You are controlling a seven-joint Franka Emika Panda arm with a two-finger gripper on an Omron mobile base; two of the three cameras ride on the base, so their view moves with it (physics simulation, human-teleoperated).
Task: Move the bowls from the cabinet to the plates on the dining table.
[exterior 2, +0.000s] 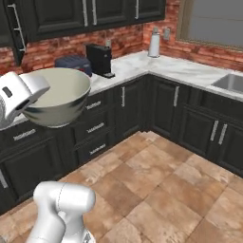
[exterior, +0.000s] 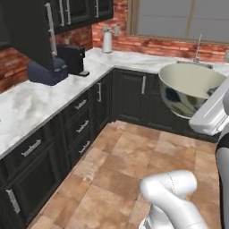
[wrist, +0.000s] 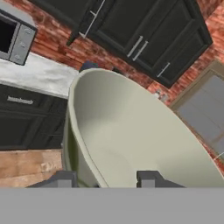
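Observation:
My gripper is shut on the grey-green bowl, gripping its cream rim with one fingertip inside the wall and one outside. The bowl hangs in the air over the tiled floor, tilted, clear of the counter. In the right base view the same bowl sits at the left, in front of the drawers. The dark wall cabinet with silver bar handles is up at the back, and one door stands swung open. The marbled bowl, the plates and the dining table are out of view.
An L-shaped marble counter carries a dark blue toaster, a black coffee machine and a paper towel roll. A sink lies under the window. A grey microwave sits left of the cabinets. The tiled floor is open.

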